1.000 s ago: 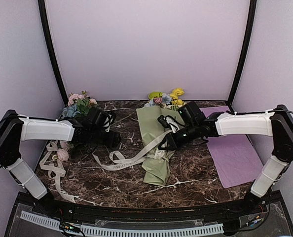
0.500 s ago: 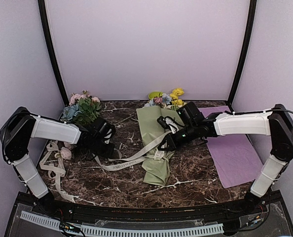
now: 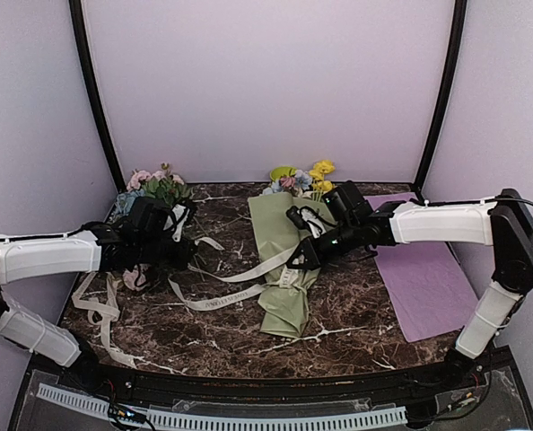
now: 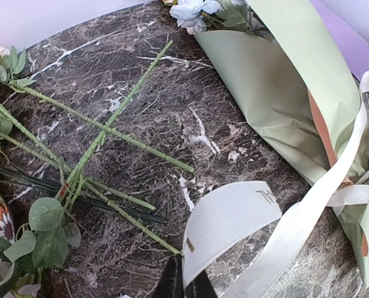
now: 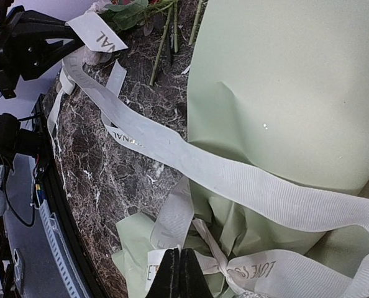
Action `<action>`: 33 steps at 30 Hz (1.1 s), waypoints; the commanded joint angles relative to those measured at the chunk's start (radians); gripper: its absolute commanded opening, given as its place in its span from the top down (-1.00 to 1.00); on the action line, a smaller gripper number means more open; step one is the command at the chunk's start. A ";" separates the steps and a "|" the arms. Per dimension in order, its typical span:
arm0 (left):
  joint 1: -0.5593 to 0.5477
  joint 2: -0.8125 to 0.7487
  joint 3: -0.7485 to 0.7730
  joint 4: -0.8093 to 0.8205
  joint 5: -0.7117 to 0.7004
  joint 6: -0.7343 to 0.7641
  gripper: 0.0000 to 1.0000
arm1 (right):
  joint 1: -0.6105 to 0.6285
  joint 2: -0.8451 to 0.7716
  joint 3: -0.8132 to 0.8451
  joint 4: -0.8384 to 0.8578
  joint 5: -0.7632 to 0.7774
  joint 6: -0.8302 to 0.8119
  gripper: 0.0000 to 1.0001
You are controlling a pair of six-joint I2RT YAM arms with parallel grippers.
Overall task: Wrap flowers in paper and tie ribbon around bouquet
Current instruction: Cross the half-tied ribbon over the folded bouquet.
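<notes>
The bouquet (image 3: 280,269), a sage-green paper (image 5: 284,81) cone, lies mid-table with yellow, blue and pink flowers (image 3: 304,178) at its far end. The cream ribbon (image 3: 240,274) is knotted round the cone's narrow part, and one long tail runs left. My left gripper (image 3: 191,256) is shut on that tail's end, which curls up as a white flap (image 4: 234,217) just above the fingertips (image 4: 184,287). My right gripper (image 3: 298,260) hovers over the cone's waist. It is shut (image 5: 179,273) on a short ribbon (image 5: 234,180) piece beside the knot.
A loose leafy cluster of pink and blue blooms (image 3: 150,190) lies at the back left, its green stems (image 4: 110,124) spread over the marble. A second pale ribbon (image 3: 96,310) trails at the left edge. A flat purple sheet (image 3: 423,278) lies under the right arm.
My left gripper shut on the ribbon tail's end and drew back left, lifting the tail off the table. The right gripper stayed shut over the bouquet.
</notes>
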 commanded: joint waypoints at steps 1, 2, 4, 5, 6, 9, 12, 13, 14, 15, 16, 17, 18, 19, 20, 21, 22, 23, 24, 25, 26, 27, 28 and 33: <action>-0.010 -0.028 -0.026 0.036 0.036 0.075 0.99 | -0.008 0.006 0.026 0.014 -0.009 0.013 1.00; -0.015 -0.041 -0.028 0.050 0.053 0.096 1.00 | -0.009 0.007 0.025 0.012 -0.003 0.015 1.00; -0.042 -0.082 -0.033 0.090 0.110 0.147 1.00 | -0.015 0.007 0.026 0.012 -0.003 0.021 1.00; -0.063 -0.119 -0.035 0.118 0.152 0.185 1.00 | -0.017 0.008 0.041 0.013 -0.004 0.024 1.00; -0.091 -0.146 -0.035 0.160 0.207 0.225 1.00 | -0.018 0.009 0.058 0.015 -0.005 0.029 1.00; -0.172 -0.188 0.005 0.212 0.485 0.337 1.00 | -0.028 0.016 0.089 0.030 -0.019 0.043 1.00; -0.226 -0.118 0.083 0.256 0.658 0.344 1.00 | -0.037 0.043 0.133 0.030 -0.033 0.060 1.00; -0.245 -0.077 0.115 0.267 0.677 0.346 1.00 | -0.038 0.056 0.149 0.028 -0.034 0.062 1.00; -0.262 -0.021 0.168 0.268 0.709 0.353 1.00 | -0.038 0.067 0.168 0.026 -0.034 0.065 1.00; -0.280 0.042 0.219 0.264 0.749 0.365 1.00 | -0.040 0.078 0.179 0.023 -0.035 0.065 1.00; -0.302 0.100 0.270 0.246 0.791 0.381 1.00 | -0.040 0.089 0.192 0.013 -0.034 0.064 1.00; -0.324 0.161 0.327 0.217 0.836 0.408 1.00 | -0.041 0.099 0.204 -0.003 -0.031 0.061 1.00; -0.347 0.216 0.372 0.199 0.864 0.435 1.00 | -0.042 0.107 0.213 -0.014 -0.028 0.057 1.00; -0.369 0.265 0.403 0.204 0.872 0.458 1.00 | -0.044 0.111 0.219 -0.024 -0.028 0.052 1.00; -0.386 0.313 0.428 0.226 0.883 0.476 1.00 | -0.043 0.113 0.223 -0.029 -0.030 0.044 1.00; -0.410 0.373 0.454 0.256 0.898 0.497 1.00 | -0.043 0.114 0.226 -0.032 -0.032 0.039 1.00; -0.431 0.424 0.495 0.266 0.904 0.517 1.00 | -0.043 0.116 0.231 -0.038 -0.033 0.029 1.00; -0.454 0.477 0.548 0.257 0.903 0.543 1.00 | -0.043 0.117 0.237 -0.044 -0.031 0.020 1.00; -0.480 0.530 0.608 0.228 0.900 0.574 1.00 | -0.043 0.118 0.243 -0.054 -0.031 0.009 1.00; -0.503 0.584 0.676 0.194 0.894 0.614 1.00 | -0.043 0.117 0.249 -0.063 -0.033 -0.002 1.00; -0.526 0.629 0.730 0.176 0.884 0.640 1.00 | -0.043 0.117 0.253 -0.075 -0.037 -0.013 1.00; -0.544 0.670 0.769 0.179 0.871 0.657 1.00 | -0.043 0.116 0.255 -0.082 -0.043 -0.025 1.00; -0.559 0.697 0.790 0.204 0.867 0.668 1.00 | -0.043 0.115 0.255 -0.090 -0.053 -0.038 1.00; -0.588 0.749 0.734 0.471 0.842 0.646 1.00 | -0.043 0.103 0.247 -0.134 -0.070 -0.100 1.00</action>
